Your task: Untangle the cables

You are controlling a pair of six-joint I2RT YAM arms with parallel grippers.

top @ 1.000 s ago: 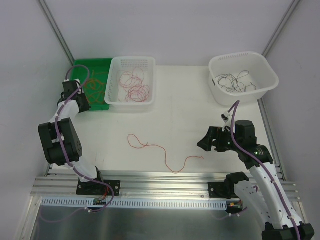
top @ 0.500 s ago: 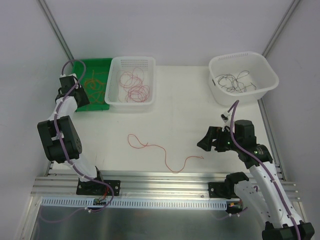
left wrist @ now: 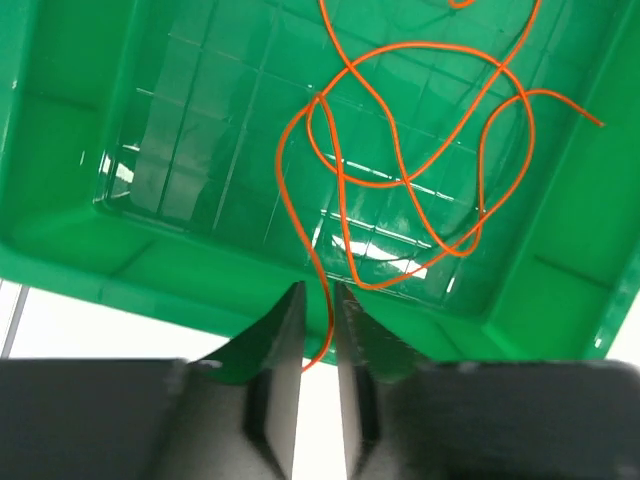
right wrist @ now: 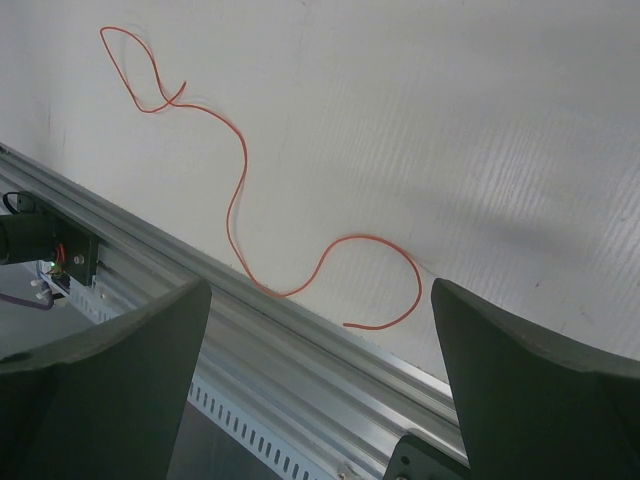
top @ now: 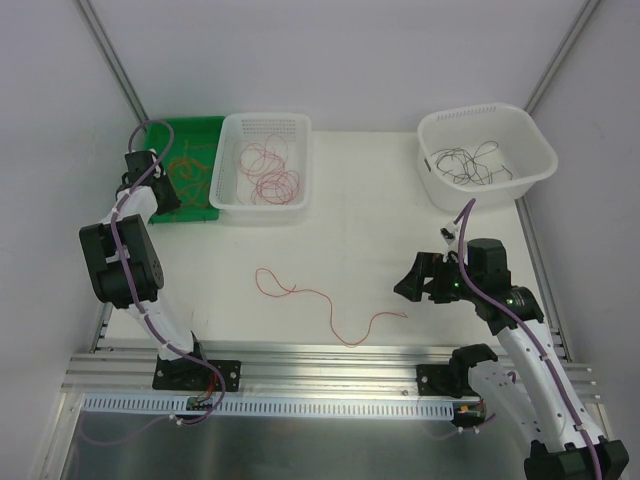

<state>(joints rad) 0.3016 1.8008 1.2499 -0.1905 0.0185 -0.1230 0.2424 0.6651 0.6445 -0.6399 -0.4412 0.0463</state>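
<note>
Near edge: one aluminium rail (top: 330, 365) with both arm bases, 2 arms total

On the white table (top: 380, 220) just past the rail: 1 loose red cable (right wrist: 232, 200), a small loop at its left end, then a wavy run to the right. It touches nothing else

Right gripper (right wrist: 320, 290) hovers over the table beside the right end of that cable. Its fingers (right wrist: 120, 350) are spread wide with nothing between them

Far side has 3 containers in a row: green tray (left wrist: 150, 260) on the left, white basket (top: 265, 122) touching it, white tub (top: 540, 150) well apart on the right

Left gripper (left wrist: 320, 300) sits at the tray's near left corner. Its fingers (left wrist: 275, 370) are nearly together with a slim gap – wider than the wire. One orange strand comes out over the tray's near wall and ends inside that gap, so it looks unpinched

Orange cables (left wrist: 430, 46) are looped over each other in the tray, strand count unclear

Red cables (top: 275, 185) lie in the basket, several curls, can't count them

Black cables (top: 475, 165) are tangled in the tub – also too fine to count
</note>
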